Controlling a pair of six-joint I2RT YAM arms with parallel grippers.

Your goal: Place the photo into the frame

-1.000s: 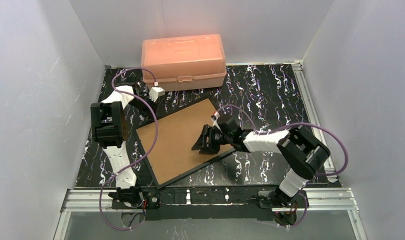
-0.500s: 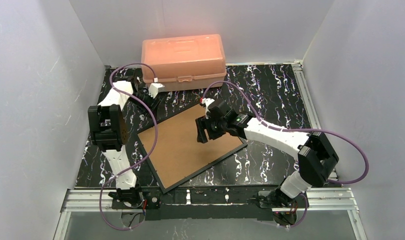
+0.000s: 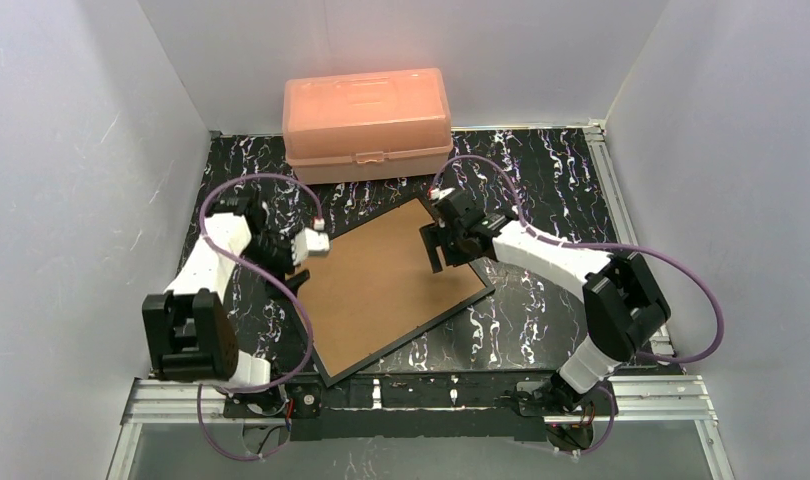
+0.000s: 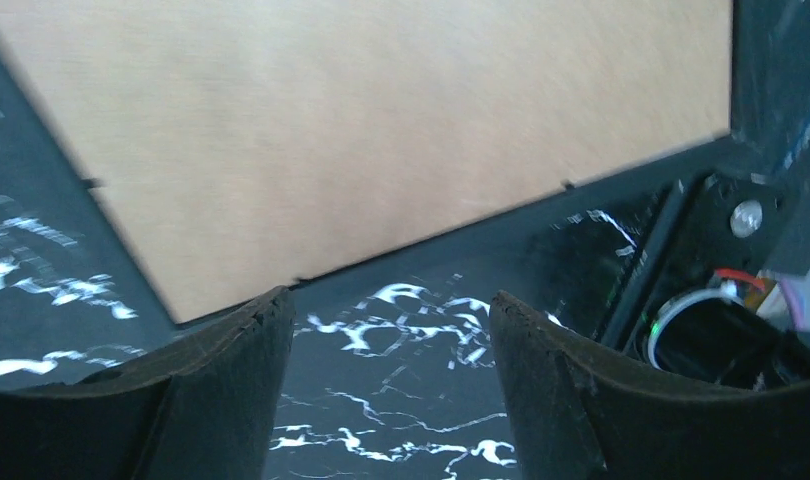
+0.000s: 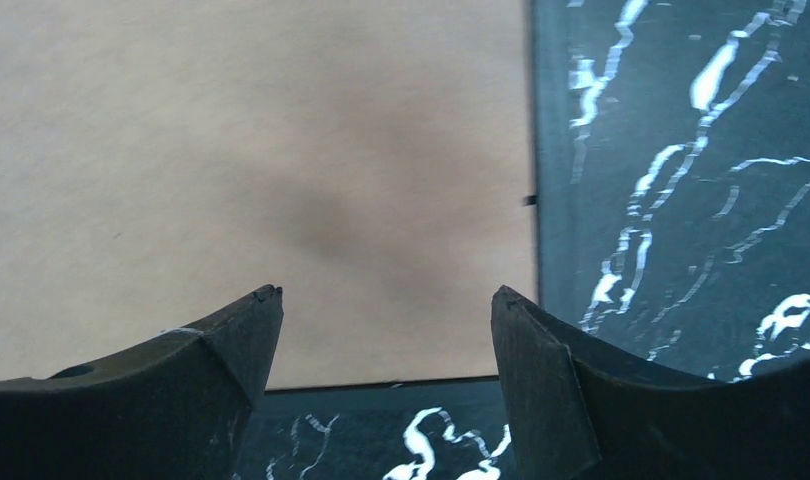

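The backing board (image 3: 381, 295) fills the frame (image 4: 481, 236), so the pane and anything beneath the board are hidden; the right gripper (image 3: 443, 247) covers the board's far right part in the top view; the left wrist view is blurred and cuts the board off at its top edge; the right wrist view cuts it off at top and left.

The thin black frame (image 3: 409, 333) lies flat, back up, on the table (image 3: 541, 170), one corner pointing to 1 o'clock. A brown backing board (image 3: 381, 285) fills it.
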